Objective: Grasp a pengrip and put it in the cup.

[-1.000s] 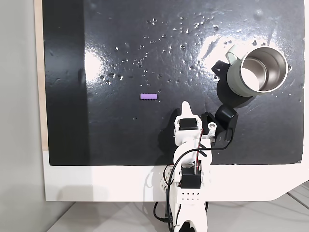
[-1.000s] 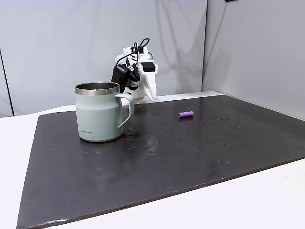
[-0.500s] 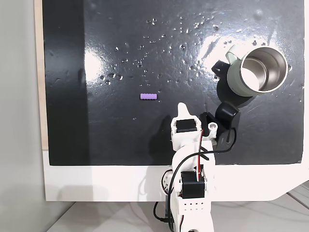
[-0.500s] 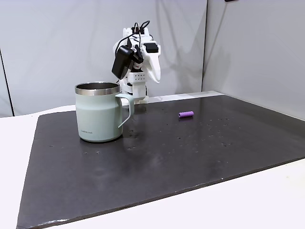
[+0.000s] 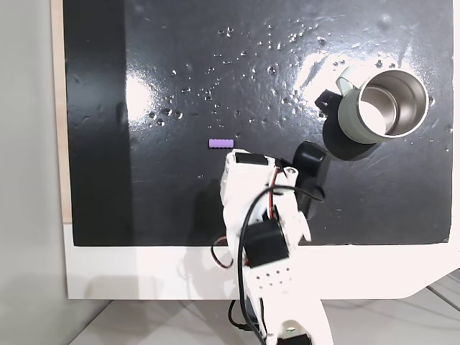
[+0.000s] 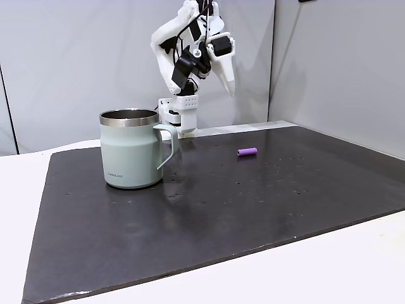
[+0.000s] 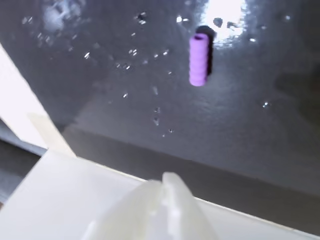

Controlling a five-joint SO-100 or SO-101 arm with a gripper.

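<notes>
Since a second ago the arm [image 6: 196,57] has risen high above the mat [image 6: 266,196] and swung toward the pengrip [image 5: 221,144], which lies untouched on the mat, well apart from the cup [image 6: 131,149]. Gripper [image 7: 162,187] fingers are pressed together, empty. Cup's steel inside looks bare; its small print is unreadable

The pengrip [image 5: 221,143] lay alone on the dark worktop [image 5: 144,187], with bare mat on all sides of it. The only tall obstacle, the cup [image 5: 381,104], stood well apart toward three o'clock in the top-down fixed view, its mouth uncovered. The claw [image 6: 226,76] hung high above the mat with open air beneath.
</notes>
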